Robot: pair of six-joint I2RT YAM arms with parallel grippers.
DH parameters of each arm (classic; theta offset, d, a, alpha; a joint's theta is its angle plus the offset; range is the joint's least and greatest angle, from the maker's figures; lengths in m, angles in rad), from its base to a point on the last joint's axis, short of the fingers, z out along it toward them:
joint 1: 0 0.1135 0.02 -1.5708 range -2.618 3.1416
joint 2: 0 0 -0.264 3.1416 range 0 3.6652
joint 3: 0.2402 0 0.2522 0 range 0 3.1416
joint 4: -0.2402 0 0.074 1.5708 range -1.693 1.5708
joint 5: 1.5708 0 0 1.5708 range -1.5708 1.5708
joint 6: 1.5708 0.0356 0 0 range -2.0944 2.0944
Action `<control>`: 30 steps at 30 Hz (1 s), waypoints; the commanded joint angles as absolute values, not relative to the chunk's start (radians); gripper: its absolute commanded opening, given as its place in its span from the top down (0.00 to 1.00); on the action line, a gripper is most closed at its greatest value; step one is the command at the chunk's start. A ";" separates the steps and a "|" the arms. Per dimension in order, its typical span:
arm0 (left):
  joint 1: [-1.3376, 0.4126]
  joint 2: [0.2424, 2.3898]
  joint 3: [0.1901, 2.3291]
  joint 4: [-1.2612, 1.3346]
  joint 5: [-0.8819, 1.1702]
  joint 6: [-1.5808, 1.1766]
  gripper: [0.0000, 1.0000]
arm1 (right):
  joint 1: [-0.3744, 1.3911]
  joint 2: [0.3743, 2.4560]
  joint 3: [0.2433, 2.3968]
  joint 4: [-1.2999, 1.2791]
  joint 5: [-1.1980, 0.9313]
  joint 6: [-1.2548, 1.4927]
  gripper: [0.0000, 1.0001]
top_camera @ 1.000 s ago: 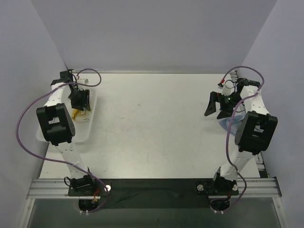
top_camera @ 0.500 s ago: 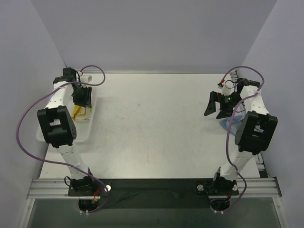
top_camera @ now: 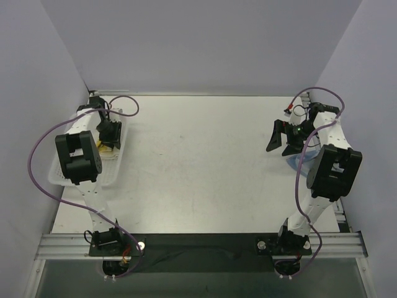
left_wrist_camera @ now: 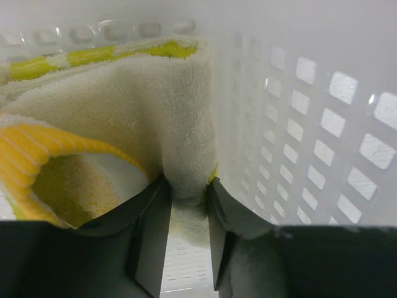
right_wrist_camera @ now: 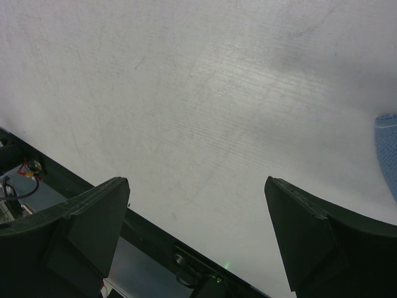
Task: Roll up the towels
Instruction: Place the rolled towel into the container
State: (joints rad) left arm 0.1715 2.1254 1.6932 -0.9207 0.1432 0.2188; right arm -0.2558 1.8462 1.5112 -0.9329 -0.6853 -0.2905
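The left gripper (left_wrist_camera: 187, 194), jaws narrower than a second ago, pinches a fold of the one cream towel (left_wrist_camera: 142, 112) inside the one mesh basket (left_wrist_camera: 298, 124) at 9 o'clock on the table (top_camera: 198, 161), while the right gripper (right_wrist_camera: 195, 186) stays spread wide and empty near the one blue towel (right_wrist_camera: 389, 149) at 3 o'clock.

Left arm (top_camera: 77, 158): folded toward the desk's (top_camera: 198, 167) far-left corner; left hand (left_wrist_camera: 187, 194) pinching a fold of cream towel (left_wrist_camera: 155, 112). Right arm (top_camera: 332, 167): by the right edge; right hand (top_camera: 280, 144) spread wide, empty.
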 commanded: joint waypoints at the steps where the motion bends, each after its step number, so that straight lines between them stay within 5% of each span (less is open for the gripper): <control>1: 0.170 2.120 1.740 -0.925 0.146 0.212 0.63 | -0.261 1.855 1.532 -0.988 -0.707 -0.290 0.04; 2: 0.173 2.115 1.740 -0.928 0.156 0.218 0.75 | -0.261 1.856 1.532 -0.986 -0.709 -0.290 0.04; 9: 0.212 2.053 1.779 -1.012 0.437 0.218 0.99 | -0.259 1.858 1.526 -0.985 -0.722 -0.288 0.05; 17: 0.291 2.133 1.881 -1.158 0.727 0.233 1.00 | -0.255 1.862 1.532 -0.986 -0.730 -0.285 0.06; 30: 0.423 2.379 1.930 -1.187 0.856 0.181 0.92 | -0.252 1.859 1.543 -0.997 -0.724 -0.282 0.07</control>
